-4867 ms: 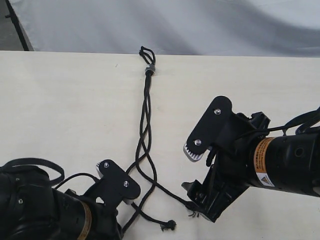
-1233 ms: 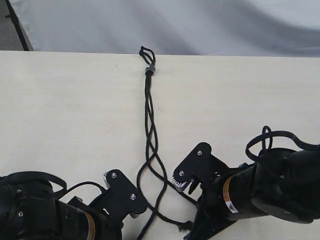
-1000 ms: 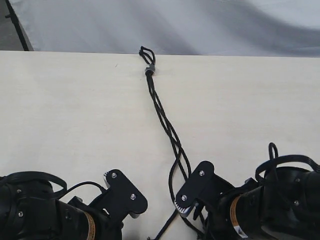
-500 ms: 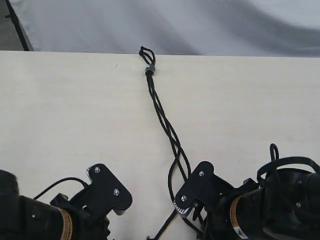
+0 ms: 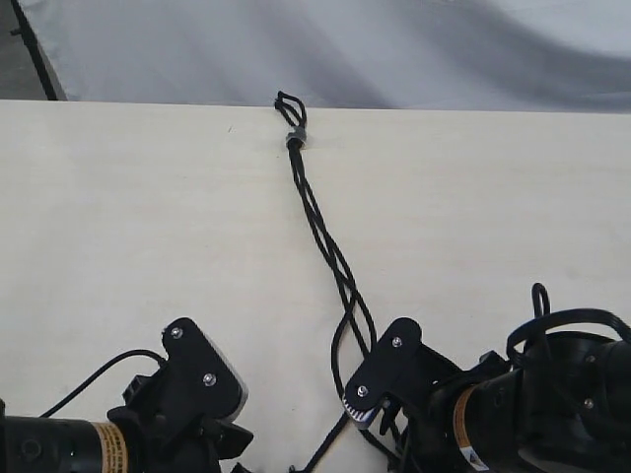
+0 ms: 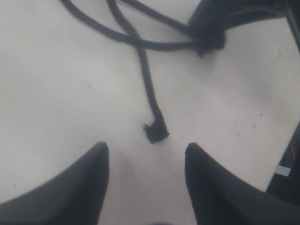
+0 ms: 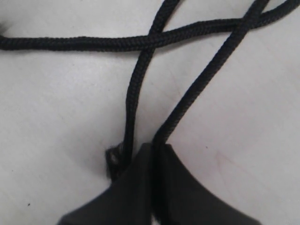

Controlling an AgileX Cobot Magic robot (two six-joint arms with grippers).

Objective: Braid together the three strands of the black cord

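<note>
The black cord (image 5: 317, 229) runs from its loops and grey band (image 5: 295, 138) at the table's far edge down toward me, its upper part twisted tight. Lower down the three strands (image 7: 140, 70) spread and cross. My right gripper (image 7: 153, 146) is shut on one strand (image 7: 201, 84); a second strand's frayed tip (image 7: 114, 161) lies just beside its fingers. In the exterior view that gripper (image 5: 375, 426) is at the bottom right. My left gripper (image 6: 145, 147) stands open above the table, with a loose strand's knotted tip (image 6: 155, 132) just ahead of its fingertips and not touching them.
The pale wooden table (image 5: 118, 217) ends at a far edge with grey cloth (image 5: 394, 49) behind. Smooth black robot cables loop over the right arm (image 5: 552, 315) and beside the left arm (image 5: 99, 374). The right gripper's finger (image 6: 211, 21) shows in the left wrist view.
Over the last second the left arm has swung left and back from the cord. The right gripper and its held strand have stayed put, the cord still taut.
</note>
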